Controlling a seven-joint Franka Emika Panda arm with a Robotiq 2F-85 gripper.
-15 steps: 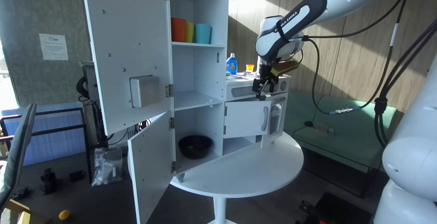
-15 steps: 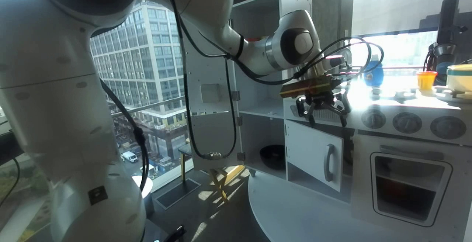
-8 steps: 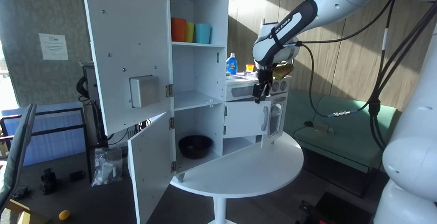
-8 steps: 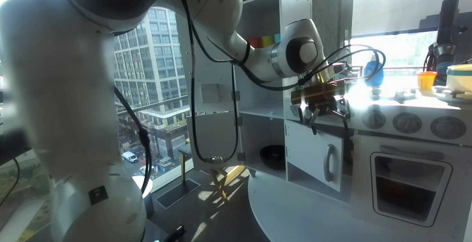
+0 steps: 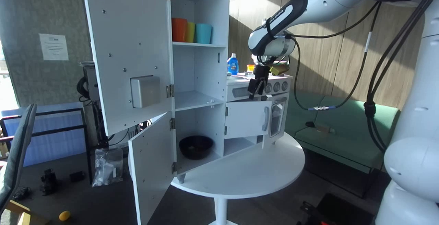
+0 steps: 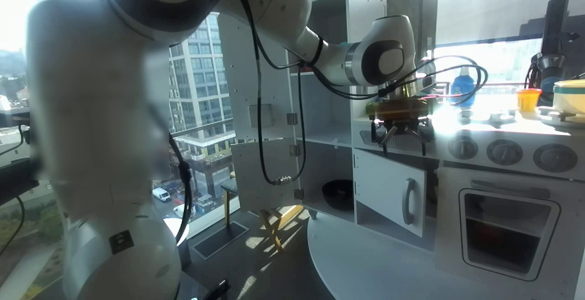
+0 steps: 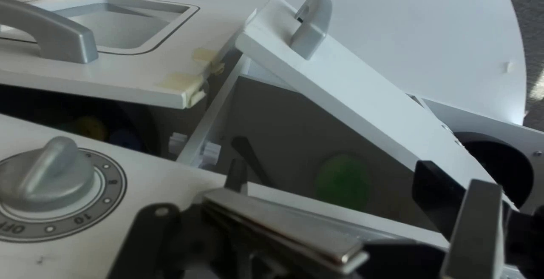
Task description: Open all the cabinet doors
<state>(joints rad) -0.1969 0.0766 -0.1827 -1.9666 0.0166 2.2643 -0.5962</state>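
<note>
While the cabinet (image 5: 210, 70) holds three cups (image 5: 190, 32) and a bowl (image 5: 196, 148), the gripper (image 6: 404, 149) hangs, fingers (image 7: 474, 228) spread.

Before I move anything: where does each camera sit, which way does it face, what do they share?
An exterior view: close by the robot's arm, which fills picture left; faces the oven door, gripper showing.
An exterior view: outside the robot, in front of the open tall cabinet, facing into it; arm enters at picture right.
Wrist view: on the wrist, looking down past the gripper's fingers at a half-open door; no arm links show.
In both exterior views: arm, gripper, black bowl, that door.
</note>
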